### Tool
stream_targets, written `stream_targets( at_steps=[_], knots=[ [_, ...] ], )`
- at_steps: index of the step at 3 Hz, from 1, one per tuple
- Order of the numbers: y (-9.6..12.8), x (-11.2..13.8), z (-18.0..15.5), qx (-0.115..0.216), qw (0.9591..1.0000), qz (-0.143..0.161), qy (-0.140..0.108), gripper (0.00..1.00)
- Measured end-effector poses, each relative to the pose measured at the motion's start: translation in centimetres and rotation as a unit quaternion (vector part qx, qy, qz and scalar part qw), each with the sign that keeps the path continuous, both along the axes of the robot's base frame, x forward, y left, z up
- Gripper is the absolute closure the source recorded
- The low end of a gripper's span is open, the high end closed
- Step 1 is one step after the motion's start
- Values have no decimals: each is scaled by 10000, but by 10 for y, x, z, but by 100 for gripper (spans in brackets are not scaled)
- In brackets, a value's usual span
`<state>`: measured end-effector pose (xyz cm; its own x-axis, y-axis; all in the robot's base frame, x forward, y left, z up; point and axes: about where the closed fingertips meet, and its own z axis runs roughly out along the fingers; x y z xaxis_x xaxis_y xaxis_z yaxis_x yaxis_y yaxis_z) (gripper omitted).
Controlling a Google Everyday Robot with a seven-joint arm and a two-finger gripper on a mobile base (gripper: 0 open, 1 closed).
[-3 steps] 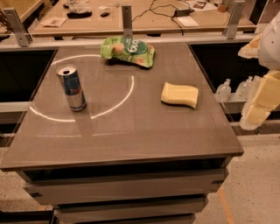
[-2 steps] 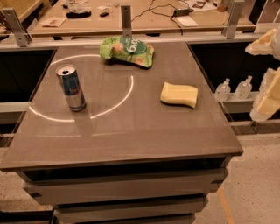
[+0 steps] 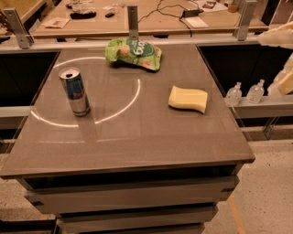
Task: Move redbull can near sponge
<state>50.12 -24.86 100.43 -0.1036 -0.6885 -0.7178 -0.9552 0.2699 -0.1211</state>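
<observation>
The redbull can (image 3: 74, 91) stands upright on the left side of the grey table (image 3: 137, 146), silver and blue with an open top. The pale yellow sponge (image 3: 187, 99) lies flat on the right side of the table, well apart from the can. My gripper (image 3: 284, 73) shows only as pale, blurred parts at the far right edge of the view, off the table and to the right of the sponge. It holds nothing that I can see.
A green snack bag (image 3: 133, 52) lies at the back middle of the table. A bright light ring (image 3: 132, 98) reflects on the tabletop around the can. Small clear bottles (image 3: 233, 94) stand on a ledge to the right. A cluttered bench (image 3: 137, 13) runs behind.
The pale gripper parts at the right have drifted further right, toward the edge of the view. The can, sponge and bag have not moved.
</observation>
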Motion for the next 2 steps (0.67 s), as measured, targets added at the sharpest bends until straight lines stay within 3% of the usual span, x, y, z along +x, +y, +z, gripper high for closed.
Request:
stream_targets(
  at_steps=[1,2],
  knots=[
    [15,5,11,1075,9940,206,49,0],
    [32,6,16,1639,9862,172,163,0]
  ],
)
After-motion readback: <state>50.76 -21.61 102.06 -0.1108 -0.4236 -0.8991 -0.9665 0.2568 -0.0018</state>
